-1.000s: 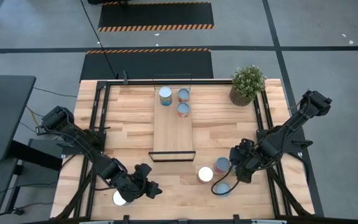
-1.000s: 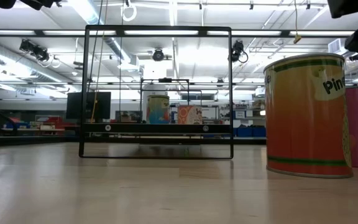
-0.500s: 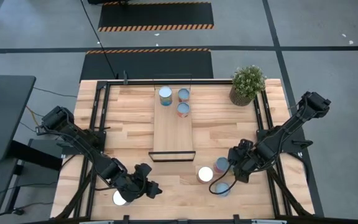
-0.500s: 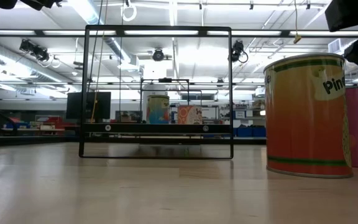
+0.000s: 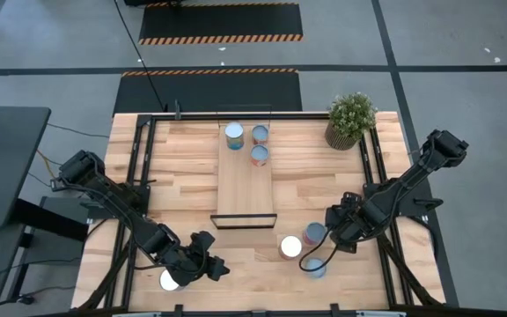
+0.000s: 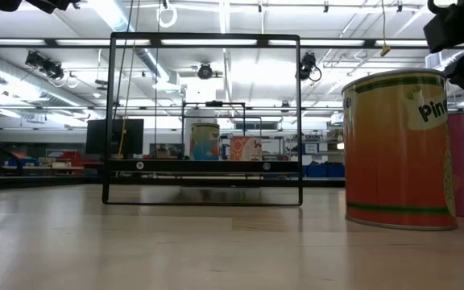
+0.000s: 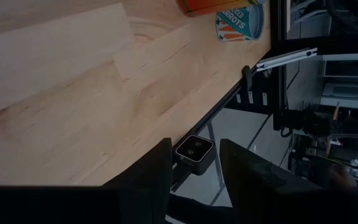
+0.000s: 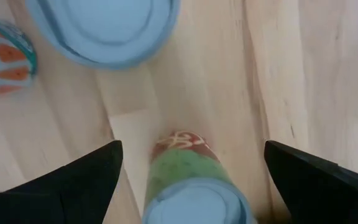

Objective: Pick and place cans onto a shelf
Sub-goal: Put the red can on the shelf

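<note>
Now my right gripper (image 8: 191, 163) hangs with jaws wide over a green can (image 8: 194, 186) near the table's front edge, ready to straddle it. The shelf (image 5: 246, 180) waits mid-table; my left gripper (image 5: 216, 267) idles, jaws parted.

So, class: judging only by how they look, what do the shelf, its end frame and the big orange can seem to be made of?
The shelf looks like pale, matt wood: grain lines run along the board. Its end frame looks like thin black metal wire, judging by its slim straight bars. The orange can is probably metal under a glossy printed label, with a pale rim showing at its top; the label hides the wall itself.
</note>
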{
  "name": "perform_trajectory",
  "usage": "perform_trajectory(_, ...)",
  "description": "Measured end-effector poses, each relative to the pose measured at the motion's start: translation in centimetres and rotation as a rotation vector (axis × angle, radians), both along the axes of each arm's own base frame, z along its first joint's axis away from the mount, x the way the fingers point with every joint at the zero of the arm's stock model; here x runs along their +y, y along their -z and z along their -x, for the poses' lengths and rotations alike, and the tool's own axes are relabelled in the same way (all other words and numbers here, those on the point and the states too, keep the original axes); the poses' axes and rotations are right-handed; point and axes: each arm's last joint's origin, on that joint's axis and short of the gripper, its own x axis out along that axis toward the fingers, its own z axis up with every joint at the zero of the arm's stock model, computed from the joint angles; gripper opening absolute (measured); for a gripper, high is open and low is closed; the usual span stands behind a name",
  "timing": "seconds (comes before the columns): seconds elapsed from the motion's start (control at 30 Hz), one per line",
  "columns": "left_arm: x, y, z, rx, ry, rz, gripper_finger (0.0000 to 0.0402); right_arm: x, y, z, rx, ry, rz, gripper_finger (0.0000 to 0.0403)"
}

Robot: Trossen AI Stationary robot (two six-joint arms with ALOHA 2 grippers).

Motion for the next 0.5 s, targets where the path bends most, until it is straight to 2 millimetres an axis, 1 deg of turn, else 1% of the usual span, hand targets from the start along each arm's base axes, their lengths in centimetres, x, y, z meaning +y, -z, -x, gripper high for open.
perform_trajectory(0.27, 0.0, 0.0, 0.0, -0.005, 0.014, -0.019, 0.0142, -0.25, 0.02, 0.77, 0.12, -0.012, -0.025, 0.04)
perform_trajectory(0.5, -0.01, 0.0, 0.01, -0.005, 0.016, -0.021, 0.0142, -0.19, 0.01, 0.82, 0.138, -0.024, -0.045, 0.04)
